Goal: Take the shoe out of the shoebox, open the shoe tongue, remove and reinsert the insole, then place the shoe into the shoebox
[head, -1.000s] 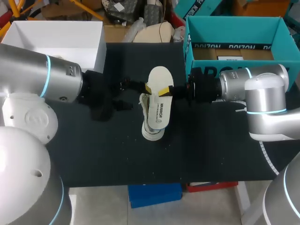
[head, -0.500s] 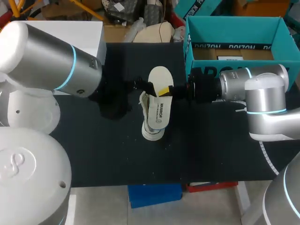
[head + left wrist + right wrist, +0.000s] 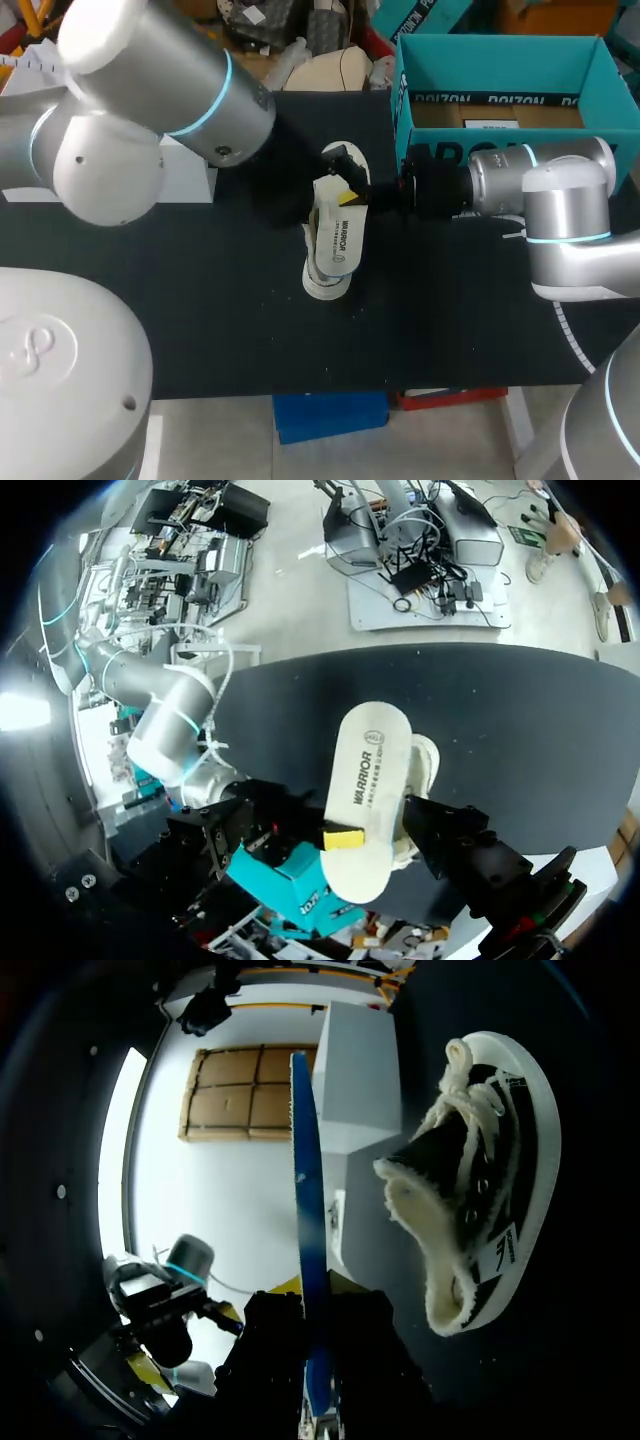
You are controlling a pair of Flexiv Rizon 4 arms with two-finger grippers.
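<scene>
Both arms are the same build: silver-grey rounded links, fat cylindrical joints, and a thin cyan ring at each joint seam. Left arm (image 3: 150,80) has small dark screw holes in the joint caps and a big pale dome housing at the base. Right arm (image 3: 560,215) has the same finish, with a black wrist section past the last silver link. Right hand (image 3: 312,1285) is black and boxy with yellow tips. In the left wrist view, a pale cable loops alongside the right arm's elbow.

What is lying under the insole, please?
A black high-top sneaker stands upright on the table. From above, the insole hides most of it; only its heel and pale collar show.
</scene>
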